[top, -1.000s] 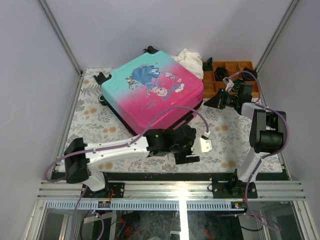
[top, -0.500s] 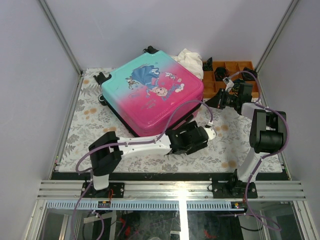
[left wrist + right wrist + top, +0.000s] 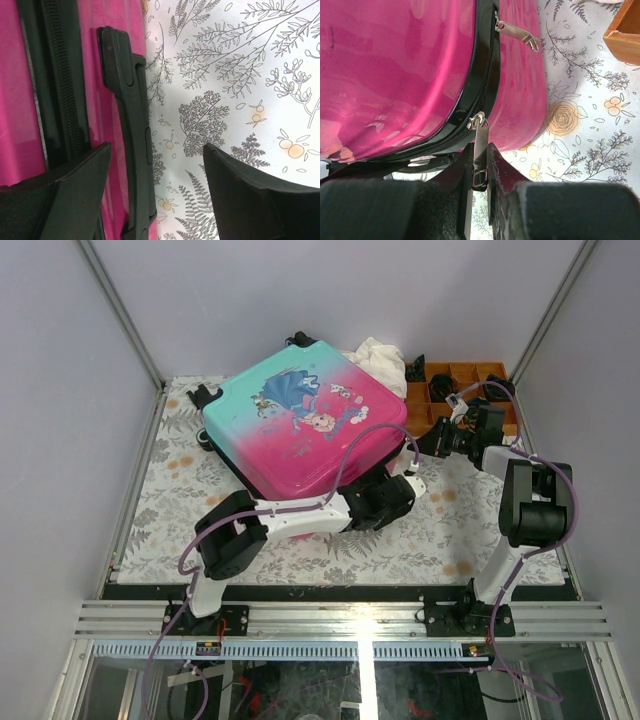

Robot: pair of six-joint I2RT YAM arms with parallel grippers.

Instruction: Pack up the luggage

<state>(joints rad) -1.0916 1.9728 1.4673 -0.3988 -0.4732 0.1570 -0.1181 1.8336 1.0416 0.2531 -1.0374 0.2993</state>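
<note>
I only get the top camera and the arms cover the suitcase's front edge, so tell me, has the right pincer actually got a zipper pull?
Observer: Yes. In the right wrist view, the right pincer is shut on a metal zipper pull hanging from the suitcase at its black zipper track.
Operator: Is there another pull nearby?
Observer: Yes. A second pull sticks out farther along the same track, clear of the fingers.
Operator: And the left pincer?
Observer: The left pincer is open. The black side handle lies between its fingers, ungripped.
</note>
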